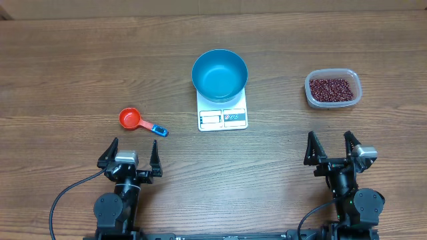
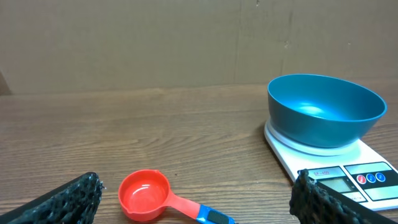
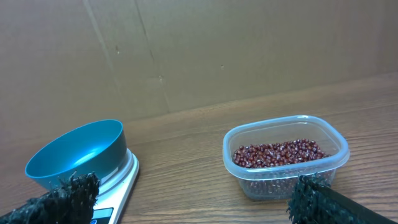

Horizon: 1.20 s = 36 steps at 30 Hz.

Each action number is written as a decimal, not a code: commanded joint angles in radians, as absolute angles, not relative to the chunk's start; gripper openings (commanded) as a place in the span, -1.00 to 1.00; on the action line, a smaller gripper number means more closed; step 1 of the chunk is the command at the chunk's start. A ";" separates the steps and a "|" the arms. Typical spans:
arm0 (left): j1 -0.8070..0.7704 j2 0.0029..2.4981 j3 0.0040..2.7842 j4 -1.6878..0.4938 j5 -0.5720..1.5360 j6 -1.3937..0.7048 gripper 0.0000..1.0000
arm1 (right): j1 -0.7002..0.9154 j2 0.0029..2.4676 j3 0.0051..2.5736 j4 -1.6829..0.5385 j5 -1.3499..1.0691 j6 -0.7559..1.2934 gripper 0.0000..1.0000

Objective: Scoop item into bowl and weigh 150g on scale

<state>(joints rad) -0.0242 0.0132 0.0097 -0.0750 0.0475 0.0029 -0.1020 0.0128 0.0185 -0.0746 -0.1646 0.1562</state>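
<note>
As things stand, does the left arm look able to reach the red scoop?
Probably yes: the red scoop lies just ahead of the open left claw with nothing between them; the scale stands off to one side.

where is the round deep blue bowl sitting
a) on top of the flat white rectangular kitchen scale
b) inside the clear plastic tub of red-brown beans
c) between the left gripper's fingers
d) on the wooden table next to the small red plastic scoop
a, the round deep blue bowl rests on the flat white rectangular kitchen scale, with only the scale's display edge showing from under it.
</note>
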 commanded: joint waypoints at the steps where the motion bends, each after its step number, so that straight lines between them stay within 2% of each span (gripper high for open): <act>1: -0.015 0.005 0.005 -0.076 0.044 0.019 1.00 | -0.096 0.003 0.008 -0.069 -0.157 0.155 1.00; 36: -0.015 0.005 0.005 -0.072 0.057 0.019 0.99 | -0.096 0.003 0.008 -0.069 -0.158 0.156 1.00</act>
<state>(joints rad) -0.0242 0.0132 0.0097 -0.0746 0.0479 0.0029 -0.1020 0.0128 0.0185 -0.0753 -0.1646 0.1562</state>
